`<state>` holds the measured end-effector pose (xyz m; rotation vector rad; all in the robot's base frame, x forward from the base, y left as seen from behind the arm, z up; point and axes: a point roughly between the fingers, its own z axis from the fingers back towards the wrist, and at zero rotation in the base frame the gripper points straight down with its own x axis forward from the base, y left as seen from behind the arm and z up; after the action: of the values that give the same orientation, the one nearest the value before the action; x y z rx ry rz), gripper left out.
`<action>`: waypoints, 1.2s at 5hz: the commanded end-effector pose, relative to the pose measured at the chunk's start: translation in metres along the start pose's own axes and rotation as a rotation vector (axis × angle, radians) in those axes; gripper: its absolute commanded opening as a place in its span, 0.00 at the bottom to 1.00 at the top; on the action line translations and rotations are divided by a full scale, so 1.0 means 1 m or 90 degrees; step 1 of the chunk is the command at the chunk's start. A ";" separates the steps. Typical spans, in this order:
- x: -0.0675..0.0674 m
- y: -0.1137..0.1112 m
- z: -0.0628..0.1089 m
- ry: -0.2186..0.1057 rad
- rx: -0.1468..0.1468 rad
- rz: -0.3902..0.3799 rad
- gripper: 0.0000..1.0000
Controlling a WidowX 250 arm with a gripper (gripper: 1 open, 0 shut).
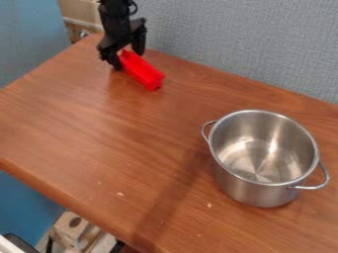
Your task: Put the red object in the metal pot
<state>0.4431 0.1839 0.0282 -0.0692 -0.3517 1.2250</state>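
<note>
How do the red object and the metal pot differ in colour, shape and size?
The red object is bright red, while the metal pot is shiny silver. The red object is a solid-looking bar; the pot is round and hollow. The red object is smaller than the pot. Both rest on the table.

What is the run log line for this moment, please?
gripper: open, at red block | red block: on table | metal pot: block not inside

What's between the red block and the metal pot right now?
Only bare wooden tabletop in the camera view: nothing stands between the red block and the pot.
</note>
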 end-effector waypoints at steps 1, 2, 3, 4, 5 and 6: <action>-0.004 -0.006 -0.005 -0.021 -0.008 -0.005 1.00; -0.005 -0.006 -0.012 -0.037 -0.008 -0.009 1.00; -0.006 -0.006 -0.019 -0.051 -0.006 -0.015 1.00; -0.007 -0.005 -0.025 -0.065 -0.004 -0.020 1.00; -0.007 -0.003 -0.032 -0.080 -0.002 -0.025 1.00; -0.007 -0.002 -0.039 -0.096 0.000 -0.029 1.00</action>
<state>0.4651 0.1925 0.0219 0.0203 -0.5613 1.1742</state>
